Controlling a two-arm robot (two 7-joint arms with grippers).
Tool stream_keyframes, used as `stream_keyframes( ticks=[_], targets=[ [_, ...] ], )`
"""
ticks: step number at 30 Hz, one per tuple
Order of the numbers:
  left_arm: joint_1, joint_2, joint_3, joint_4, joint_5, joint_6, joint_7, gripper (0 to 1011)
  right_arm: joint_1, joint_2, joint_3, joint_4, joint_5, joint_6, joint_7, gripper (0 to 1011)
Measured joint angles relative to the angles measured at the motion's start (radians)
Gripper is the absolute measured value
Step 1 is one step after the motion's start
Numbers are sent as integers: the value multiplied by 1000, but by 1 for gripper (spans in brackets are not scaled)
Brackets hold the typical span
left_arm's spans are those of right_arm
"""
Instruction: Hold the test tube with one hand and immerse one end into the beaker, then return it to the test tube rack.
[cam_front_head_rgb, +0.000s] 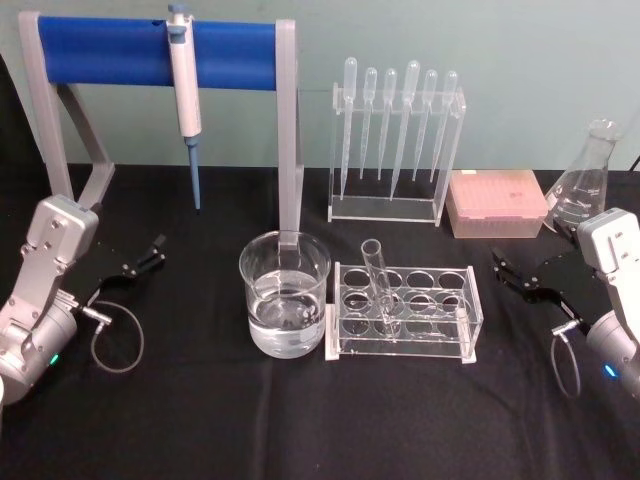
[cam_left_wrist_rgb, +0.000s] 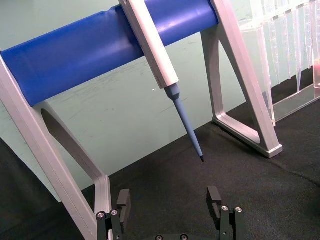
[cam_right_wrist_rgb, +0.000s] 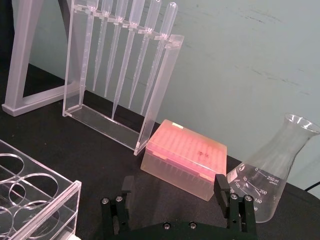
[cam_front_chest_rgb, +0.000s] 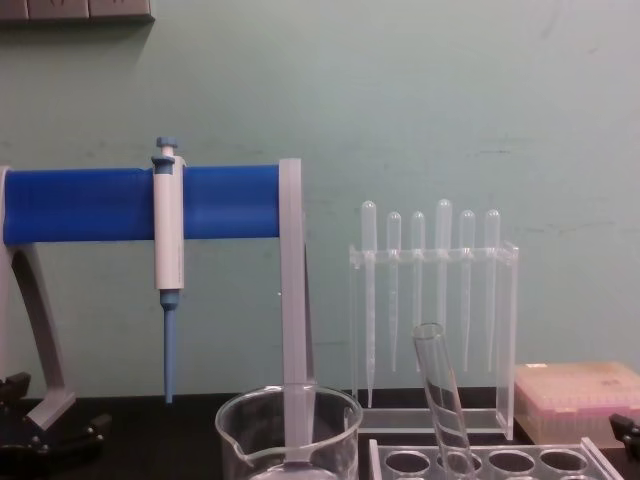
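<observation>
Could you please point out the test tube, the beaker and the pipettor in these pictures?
Test tube (cam_front_head_rgb: 381, 282): head view, middle of its glass shaft.
Beaker (cam_front_head_rgb: 262, 278): head view, glass side wall below the rim.
Pipettor (cam_front_head_rgb: 184, 95): head view, white body.

Test tube (cam_front_chest_rgb: 442, 395) tilted in rack (cam_front_chest_rgb: 483, 460), just R of beaker (cam_front_chest_rgb: 250, 440); pipettor (cam_front_chest_rgb: 168, 255) hangs up-L of beaker.

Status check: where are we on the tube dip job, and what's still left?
Done: nothing I can confirm; the test tube leans in the rack, and the part-filled beaker stands beside it. In hand: nothing; left gripper and right gripper are open, one out to each side. Left: if the dip hasn't happened, everything: grasp, dip, return. These views cannot tell whether it has.
</observation>
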Motion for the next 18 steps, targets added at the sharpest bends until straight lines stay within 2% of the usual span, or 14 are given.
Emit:
stream_keyframes(
  ticks=[18],
  targets=[
    [0,0,0,0,0,0,0,1000,0,0,0,0,0,0,0,1003]
  ],
)
